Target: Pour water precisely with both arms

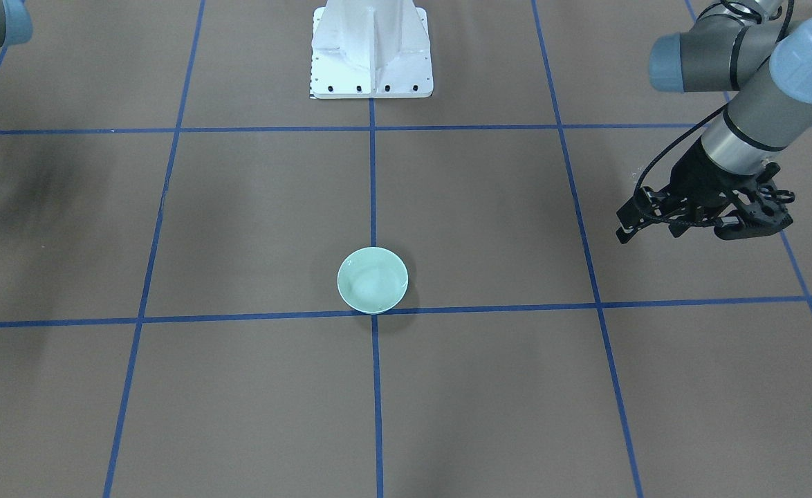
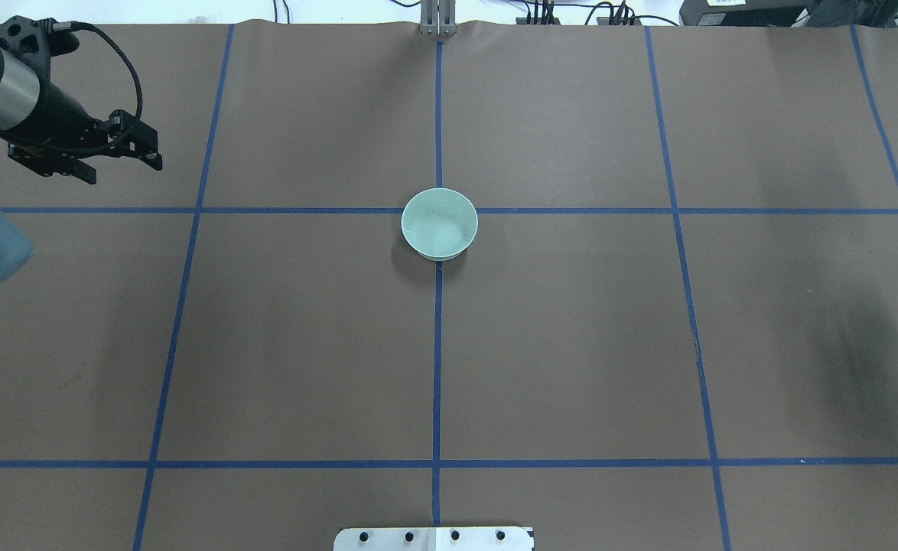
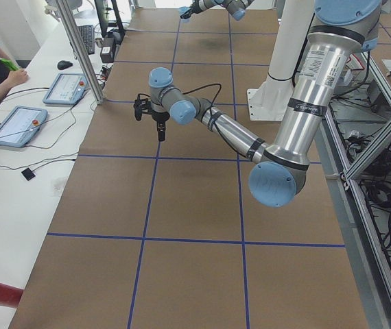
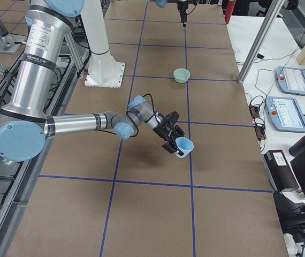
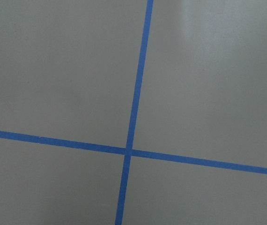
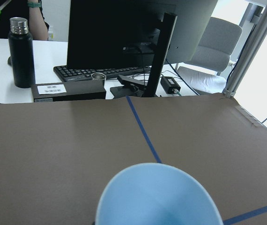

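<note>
**Cup in hand, bowl well apart: no pour under way**

From the table's end beside the right arm (image 4: 77, 124), the nearest thing is a light-blue cup (image 4: 184, 146). It hangs clear of the table (image 4: 152, 214), pinched in the right gripper (image 4: 174, 141). In the wrist view the cup's mouth fills the bottom edge, and I cannot see whether anything is in it. Further along, a pale green bowl (image 2: 405, 223) sits where the blue tape lines (image 2: 437, 344) cross, well apart from the cup. A faint mottled sheen on its floor may be water (image 2: 440, 228). Farthest off, the left gripper (image 2: 139, 151) hangs above bare table, holding nothing (its fingers are spread wide).

I read this as the carrying step, with no pour under way. The next move calls for lowering the cup to the table. The cup then has to be let go. The left arm (image 3: 298, 103) can stay where it is.

As for writing, each arm's upper tube bears black lettering (image 4: 36, 48), too small to read. Beyond the table a black box carries a white sticker (image 6: 51, 88) with illegible print. The black bottle (image 6: 21, 51) and the monitor (image 6: 119, 33) show no brand.
</note>
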Controlling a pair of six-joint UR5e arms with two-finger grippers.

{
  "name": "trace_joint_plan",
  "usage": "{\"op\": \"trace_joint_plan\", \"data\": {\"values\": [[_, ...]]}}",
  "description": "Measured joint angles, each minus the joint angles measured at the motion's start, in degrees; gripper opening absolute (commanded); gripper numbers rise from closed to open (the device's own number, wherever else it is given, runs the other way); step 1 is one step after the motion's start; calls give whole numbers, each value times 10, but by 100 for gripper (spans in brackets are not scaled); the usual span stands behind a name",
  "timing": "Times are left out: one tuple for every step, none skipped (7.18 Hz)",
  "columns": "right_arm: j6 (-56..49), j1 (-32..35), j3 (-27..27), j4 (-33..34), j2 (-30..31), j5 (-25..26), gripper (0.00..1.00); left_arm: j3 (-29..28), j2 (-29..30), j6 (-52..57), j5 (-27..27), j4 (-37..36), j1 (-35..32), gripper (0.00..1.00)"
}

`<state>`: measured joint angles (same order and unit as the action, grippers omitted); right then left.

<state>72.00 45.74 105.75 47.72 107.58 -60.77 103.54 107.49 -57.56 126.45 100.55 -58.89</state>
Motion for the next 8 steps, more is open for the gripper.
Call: {"op": "trace_joint_plan", "data": {"values": [[12, -10, -9, -8, 1, 1, 0, 0, 0, 0, 0, 0, 0, 100], [19, -23, -16, -9, 2, -2, 0, 0, 0, 0, -1, 0, 0, 100], [26, -36, -31, -11, 2, -5, 0, 0, 0, 0, -1, 0, 0, 100], [38, -51, -53, -14, 2, 0, 0, 0, 0, 1, -1, 0, 0, 100], [49, -65, -66, -16, 2, 9, 0, 0, 0, 1, -1, 0, 0, 100], [54, -76, -71, -16, 2, 15, 0, -1, 0, 1, -1, 0, 0, 100], [56, -84, -72, -17, 4, 17, 0, -1, 0, 1, 0, 0, 0, 100], [57, -92, -73, -17, 8, 18, 0, -1, 0, 1, 0, 0, 0, 100]]}}
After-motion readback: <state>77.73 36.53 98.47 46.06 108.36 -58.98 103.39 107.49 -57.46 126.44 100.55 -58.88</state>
